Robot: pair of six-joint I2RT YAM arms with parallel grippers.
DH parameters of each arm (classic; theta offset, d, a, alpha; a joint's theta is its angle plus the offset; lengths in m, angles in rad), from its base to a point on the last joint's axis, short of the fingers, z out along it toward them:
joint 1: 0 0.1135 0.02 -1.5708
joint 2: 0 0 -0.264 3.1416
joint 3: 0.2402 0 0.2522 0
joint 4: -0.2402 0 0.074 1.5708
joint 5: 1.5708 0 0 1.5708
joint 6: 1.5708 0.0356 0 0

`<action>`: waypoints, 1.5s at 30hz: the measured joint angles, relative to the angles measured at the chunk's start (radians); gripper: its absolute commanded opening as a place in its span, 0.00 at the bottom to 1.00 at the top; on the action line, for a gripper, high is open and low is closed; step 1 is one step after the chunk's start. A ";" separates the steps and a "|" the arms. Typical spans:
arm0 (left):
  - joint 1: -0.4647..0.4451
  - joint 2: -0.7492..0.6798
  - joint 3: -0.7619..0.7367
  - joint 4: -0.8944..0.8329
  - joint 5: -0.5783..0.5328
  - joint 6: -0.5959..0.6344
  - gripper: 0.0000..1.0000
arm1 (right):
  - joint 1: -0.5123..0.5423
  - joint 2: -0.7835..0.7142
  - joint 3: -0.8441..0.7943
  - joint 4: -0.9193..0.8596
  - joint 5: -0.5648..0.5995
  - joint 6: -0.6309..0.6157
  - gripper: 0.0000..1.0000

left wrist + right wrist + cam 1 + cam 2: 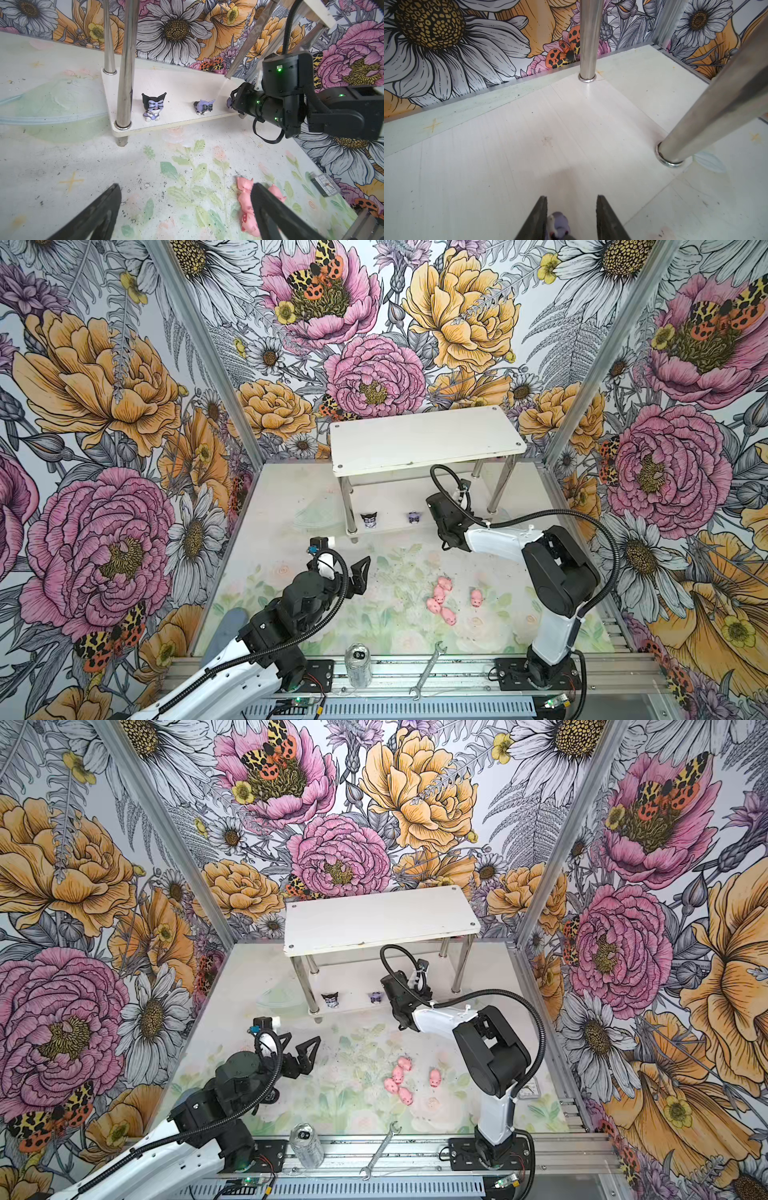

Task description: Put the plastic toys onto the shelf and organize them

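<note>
My right gripper (571,199) is under the top board of the shelf (424,439), and its fingers (537,218) stand apart. Between them, on the lower board (508,166), sits one purple figurine (559,225). It is just beside one finger and I see a gap to the other, so it is not clamped. Further out from this gripper, on the same board, are two more figurines. The nearer one (204,107) is tilted, and the farther one (153,106) is upright near a chrome leg (124,72).

My left gripper (187,207) hangs over the table mat (62,166) with its fingers wide apart. Five pink pigs (440,599) lie on the mat to the side of it, toward the right arm. Four are in a tight cluster and one (476,597) is a little apart. Well behind both grippers, at the front rail, are a clear can (358,664) and a wrench (428,670).
</note>
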 measured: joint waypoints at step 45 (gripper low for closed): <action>-0.026 0.106 -0.052 0.036 0.096 -0.022 0.81 | -0.072 -0.100 -0.088 -0.314 -0.639 -0.211 0.65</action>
